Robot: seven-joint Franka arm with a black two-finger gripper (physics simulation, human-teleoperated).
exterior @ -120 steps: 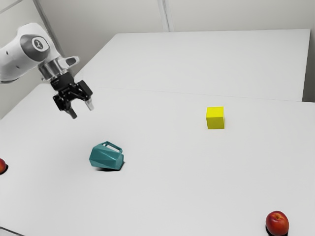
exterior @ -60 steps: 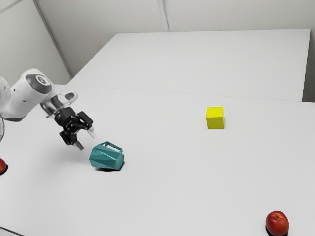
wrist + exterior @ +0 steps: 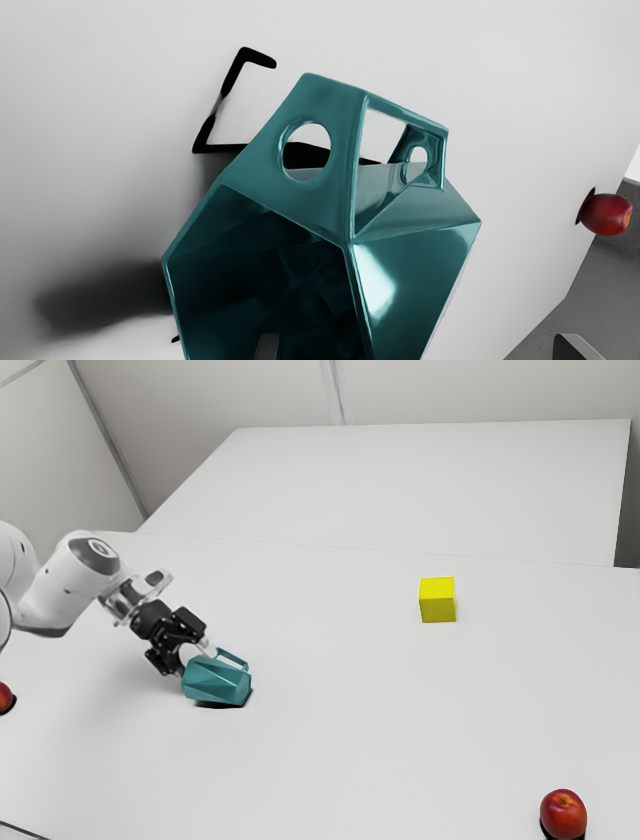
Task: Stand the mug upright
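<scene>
White surface (image 3: 330, 760) below; at our spread tool (image 3: 196, 661), the teal faceted mug (image 3: 215, 680) lies on its side, mouth toward us; a shallow pinch on its slanted wall could slip.

The arm (image 3: 78, 582) comes in from the exterior view's left, its white links bent and the wrist (image 3: 128, 598) tilted, slanting down toward that view's right. The black gripper (image 3: 196, 660) leans the same way, low, its body oblique rather than straight down. In the wrist view its two fingers (image 3: 268, 347) stand well apart, with a wide gap between them.
</scene>
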